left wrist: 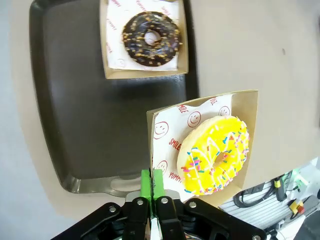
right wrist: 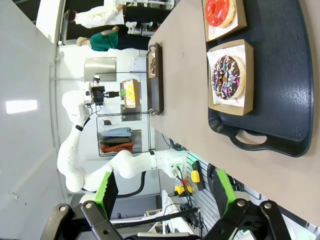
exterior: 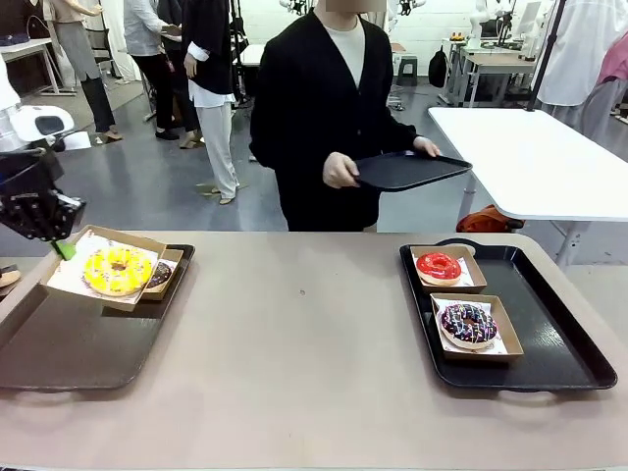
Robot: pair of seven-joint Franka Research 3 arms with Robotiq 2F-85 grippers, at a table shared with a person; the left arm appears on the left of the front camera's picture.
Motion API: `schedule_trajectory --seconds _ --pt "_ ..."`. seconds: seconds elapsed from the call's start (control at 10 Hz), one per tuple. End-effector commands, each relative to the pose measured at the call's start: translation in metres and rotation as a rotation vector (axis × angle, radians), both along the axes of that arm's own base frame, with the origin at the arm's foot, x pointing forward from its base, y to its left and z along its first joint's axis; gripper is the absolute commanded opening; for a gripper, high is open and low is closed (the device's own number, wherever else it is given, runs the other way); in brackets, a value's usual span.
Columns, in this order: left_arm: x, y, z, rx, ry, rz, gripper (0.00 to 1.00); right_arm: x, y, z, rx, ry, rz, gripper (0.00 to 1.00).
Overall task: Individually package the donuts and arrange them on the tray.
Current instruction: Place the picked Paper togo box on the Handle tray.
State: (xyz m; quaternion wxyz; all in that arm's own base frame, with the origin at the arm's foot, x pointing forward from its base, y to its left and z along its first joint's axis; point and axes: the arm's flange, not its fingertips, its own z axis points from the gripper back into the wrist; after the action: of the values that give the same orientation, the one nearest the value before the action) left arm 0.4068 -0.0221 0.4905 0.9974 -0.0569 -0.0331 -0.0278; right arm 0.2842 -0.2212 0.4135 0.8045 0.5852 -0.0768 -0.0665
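Left gripper (left wrist: 150, 200) lifts the yellow donut (left wrist: 215, 155) in its box (exterior: 106, 267).
We see its fingers pinching the box's left edge; right gripper (right wrist: 162, 192) fingers spread, idle.

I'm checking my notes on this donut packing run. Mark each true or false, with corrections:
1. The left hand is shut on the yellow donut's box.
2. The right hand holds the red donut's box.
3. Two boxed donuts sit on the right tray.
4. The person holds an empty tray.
1. True: the left hand is shut on the edge of the yellow donut's box, lifted above the left tray.
2. False: the right hand is open, holding nothing; the red donut sits on the right tray.
3. True.
4. True: the person holds a black tray.
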Motion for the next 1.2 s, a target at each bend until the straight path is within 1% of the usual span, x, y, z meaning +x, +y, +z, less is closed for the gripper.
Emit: schedule_trajectory --seconds 0.0,0.4,0.5,0.6,1.1 --pt "0.006 0.022 -0.016 -0.049 -0.019 0.017 0.01 -0.001 0.002 0.004 0.005 0.002 -0.002 1.00" --pt "0.023 0.043 -0.036 -0.036 0.010 0.051 0.01 -0.001 0.002 0.004 0.005 0.002 -0.002 1.00" --pt "0.023 0.042 -0.038 -0.030 0.008 0.046 0.01 -0.001 0.002 0.004 0.005 0.002 -0.002 1.00" --pt "0.016 0.039 -0.035 -0.027 0.021 0.066 0.01 -0.001 0.002 0.004 0.005 0.002 -0.002 1.00" --pt "0.016 0.039 -0.035 -0.027 0.021 0.066 0.01 -0.001 0.002 0.004 0.005 0.002 -0.002 1.00"
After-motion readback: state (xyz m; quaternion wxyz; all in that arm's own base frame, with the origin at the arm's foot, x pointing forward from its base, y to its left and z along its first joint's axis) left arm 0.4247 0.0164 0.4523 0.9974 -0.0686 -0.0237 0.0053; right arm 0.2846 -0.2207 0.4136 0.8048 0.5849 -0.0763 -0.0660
